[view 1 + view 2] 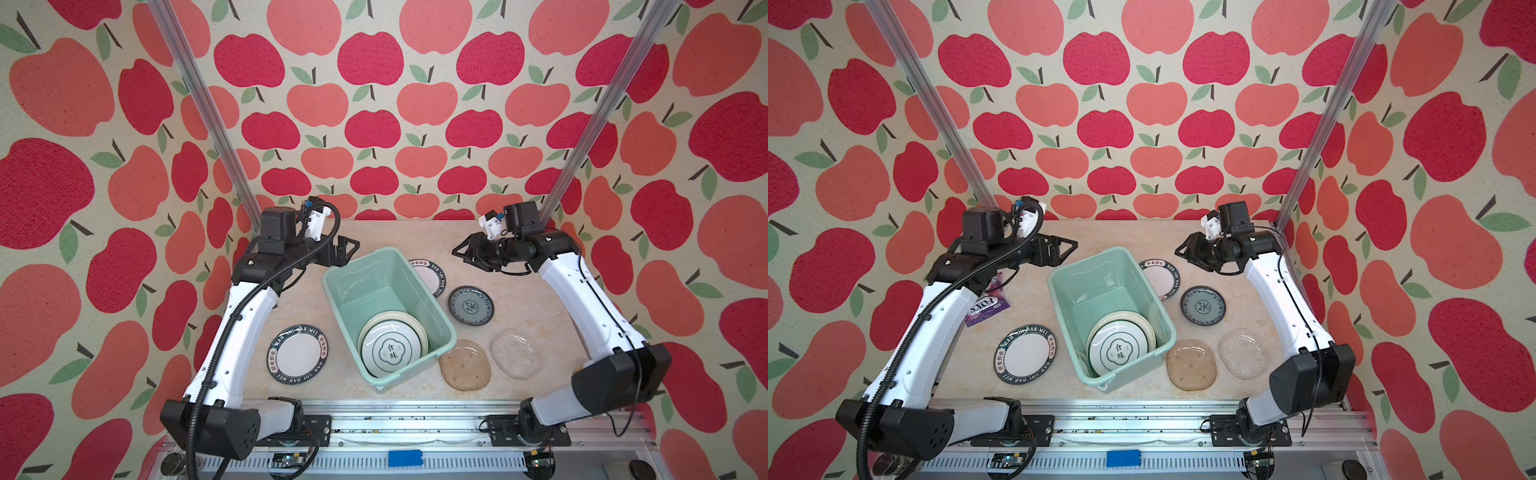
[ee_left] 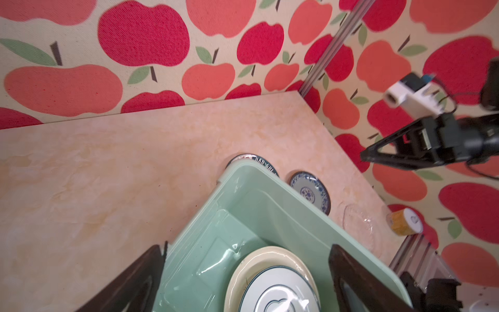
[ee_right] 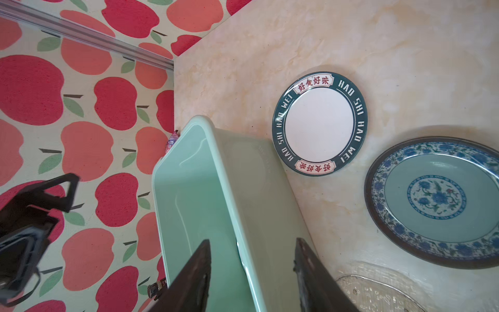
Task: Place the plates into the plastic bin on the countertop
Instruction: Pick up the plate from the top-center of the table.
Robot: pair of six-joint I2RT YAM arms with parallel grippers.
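Note:
The mint-green plastic bin (image 1: pixel 332 286) stands mid-countertop (image 1: pixel 395 237). In its near end a white emblem plate (image 1: pixel 390 353) lies on a larger pale plate (image 1: pixel 417 326). Around it on the countertop lie a lettered-rim plate (image 1: pixel 298 353) on the left, another (image 1: pixel 432 276) against the bin's right wall, a teal floral plate (image 1: pixel 471 306), a tan squarish one (image 1: pixel 464 365) and a clear glass one (image 1: pixel 515 353). My left gripper (image 1: pixel 347 249) hangs open and empty above the bin's far left corner (image 2: pixel 248 248). My right gripper (image 1: pixel 465 255) is open and empty, above the far right (image 3: pixel 252 241).
A purple FOXS bag (image 1: pixel 986 305) lies under the left arm. A yellow can (image 2: pixel 405 221) stands upright at the right edge by the wall. Aluminium rails (image 1: pixel 395 415) run along the front, and apple-patterned walls close in the other three sides.

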